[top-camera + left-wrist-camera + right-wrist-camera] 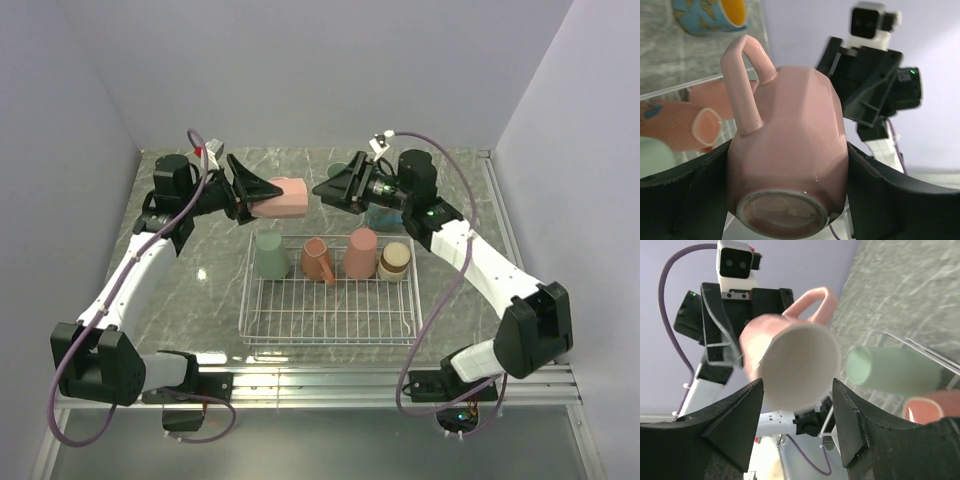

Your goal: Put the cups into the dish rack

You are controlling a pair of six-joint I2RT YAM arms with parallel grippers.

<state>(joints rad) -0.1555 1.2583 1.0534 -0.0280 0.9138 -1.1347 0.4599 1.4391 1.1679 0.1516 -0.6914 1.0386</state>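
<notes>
Four cups [270,255] line dish rack's [330,325] upper edge; left gripper [265,195] grasps pink mug [290,198] above it, right gripper [330,190] released; blue cup [705,20] unloaded.

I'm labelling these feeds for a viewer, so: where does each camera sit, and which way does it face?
Top: above and behind the arms, looking down on the table, rack, left arm and right arm.
Left wrist: looks past the left jaws, closed on the pink mug, toward the right arm.
Right wrist: looks between the right jaws, which are open, into the mug's mouth, left arm behind.
Shared: all show the mug; the wrist cameras face each other.
</notes>
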